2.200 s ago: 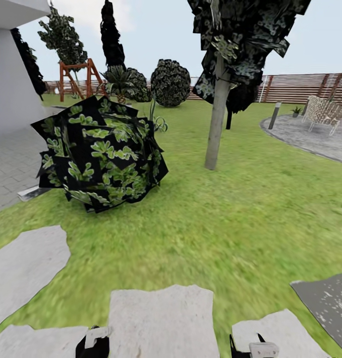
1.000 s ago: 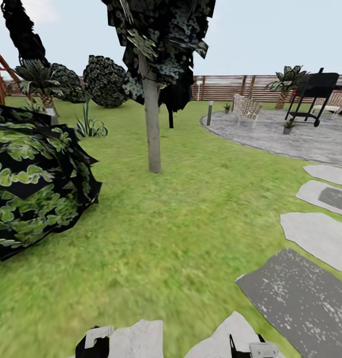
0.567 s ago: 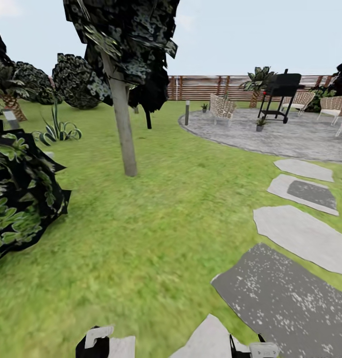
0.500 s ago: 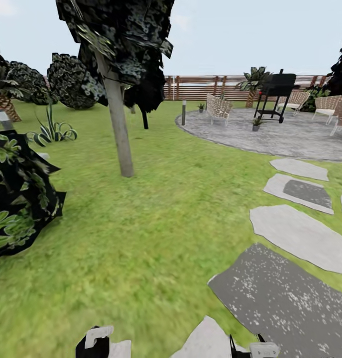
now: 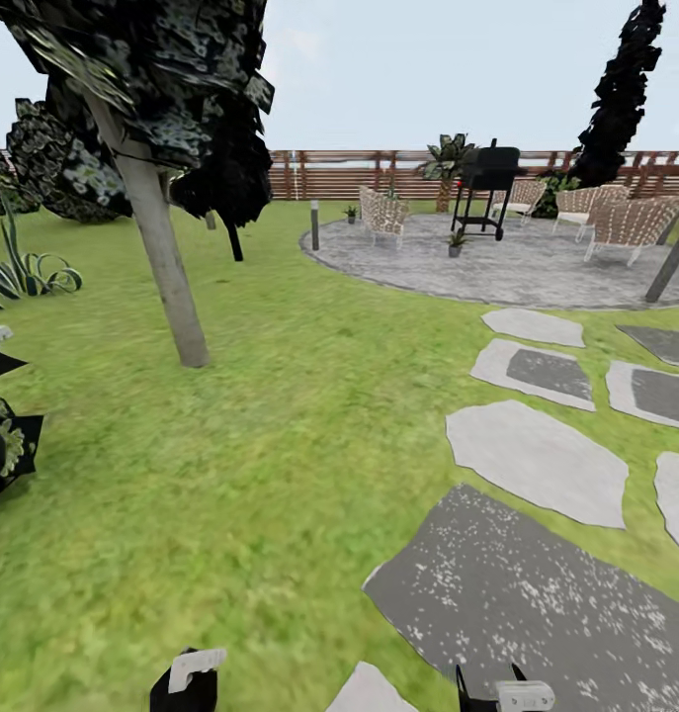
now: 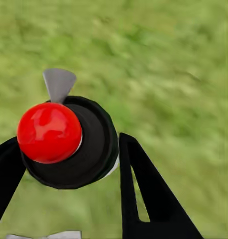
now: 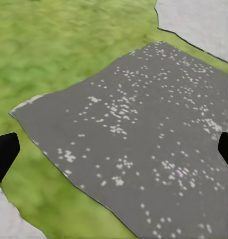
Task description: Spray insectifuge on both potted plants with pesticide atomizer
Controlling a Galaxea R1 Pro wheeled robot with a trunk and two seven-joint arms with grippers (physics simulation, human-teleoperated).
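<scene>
Beyond lawn point(image 5: 280, 425), patio point(image 5: 537, 272); right wrist, dark stepping stone point(image 7: 144, 144)

Left pincer point(image 6: 69, 199): two matte black wedge-shaped fingers point(image 6: 149, 199), one with a narrow triangular cut-out near the base. Glossy red ball seated in a round black housing with a thin pale rim; small grey pointed tab beside it. In head view, black body with a white blocky plate. Right pincer point(image 7: 114, 149): black finger tips at both frame edges; in head view, black prongs and a white bar.
</scene>
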